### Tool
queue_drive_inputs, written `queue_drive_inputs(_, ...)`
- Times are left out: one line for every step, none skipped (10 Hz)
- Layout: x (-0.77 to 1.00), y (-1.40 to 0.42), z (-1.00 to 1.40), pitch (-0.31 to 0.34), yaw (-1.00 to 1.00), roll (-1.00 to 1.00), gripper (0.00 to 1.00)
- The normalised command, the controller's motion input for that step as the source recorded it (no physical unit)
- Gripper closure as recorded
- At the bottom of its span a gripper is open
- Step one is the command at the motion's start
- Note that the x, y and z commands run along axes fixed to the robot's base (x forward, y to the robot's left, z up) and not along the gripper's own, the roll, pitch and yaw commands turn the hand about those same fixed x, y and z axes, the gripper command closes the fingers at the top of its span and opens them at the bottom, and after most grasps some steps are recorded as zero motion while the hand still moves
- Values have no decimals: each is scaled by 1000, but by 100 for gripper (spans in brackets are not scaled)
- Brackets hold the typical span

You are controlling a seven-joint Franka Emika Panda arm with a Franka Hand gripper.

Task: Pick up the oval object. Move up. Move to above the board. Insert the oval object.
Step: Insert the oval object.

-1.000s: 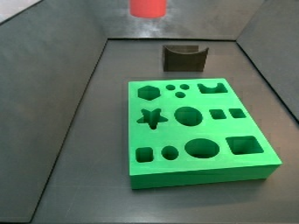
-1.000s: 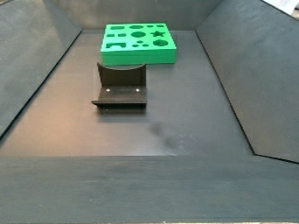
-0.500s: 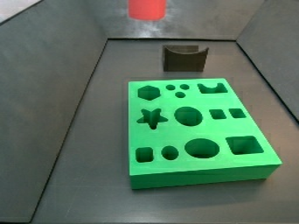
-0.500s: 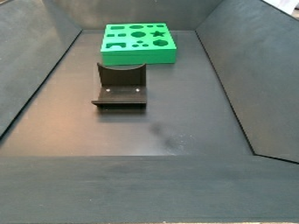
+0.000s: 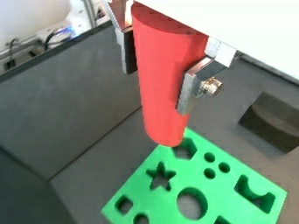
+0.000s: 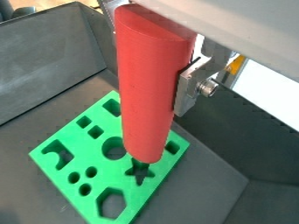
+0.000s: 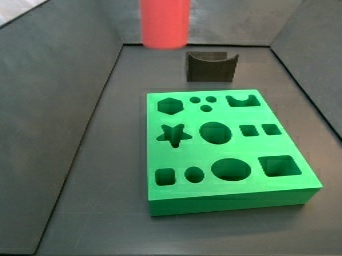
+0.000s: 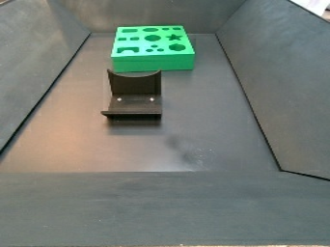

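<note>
My gripper [image 5: 160, 70] is shut on the oval object [image 5: 162, 87], a tall smooth red peg held upright between the silver fingers [image 5: 193, 83]. It shows the same way in both wrist views, gripper [image 6: 152, 74] and peg [image 6: 146, 96]. In a side view only the peg's lower part [image 7: 166, 22] shows at the top of the picture, and the gripper is out of frame. The green board [image 7: 227, 150] with shaped holes lies on the floor, well below the peg's tip and apart from it. The board shows in both wrist views [image 5: 216, 188] [image 6: 103, 171].
The dark fixture [image 7: 211, 66] stands on the floor just beyond the board's far end; it shows also in a wrist view [image 5: 271, 118] and a side view [image 8: 134, 96]. The board [image 8: 154, 46] lies behind it there. Sloping grey walls enclose the floor.
The peg has come down: more of its length now shows at the top of a side view. The board and the fixture have not moved.
</note>
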Motion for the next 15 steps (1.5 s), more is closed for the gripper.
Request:
queue_drive_inputs(103,-417,-263,-3,217,0,100)
queue_drive_inputs(123,-431,-234,-6,160,-7,100)
queue_drive_inputs(271,-409,-169,0,69,0,100)
queue_drive_inputs(431,-354,-114,0,0,0,100)
queue_drive_inputs(343,-309,-131,0,0,0,100)
queue_drive_inputs(366,-317,-137,0,0,0,100)
queue_drive_inputs(443,-329,-114,3,0,7,100)
queue_drive_inputs(626,-263,0,64,-114,20,100)
queue_drive_inputs(274,-140,-66,0,0,0,100)
queue_drive_inputs(-46,0,0,0,60,0,100)
queue_drive_inputs(-43,0,-126,-43,0,-6,100)
queue_drive_inputs(214,-129,-100,0,91,46,100)
queue_drive_inputs(720,-134,-63,49,226,110,100)
queue_drive_inputs(834,-114,0,69,174,76,100)
queue_drive_inputs(806,-66,0,61,131,53,100)
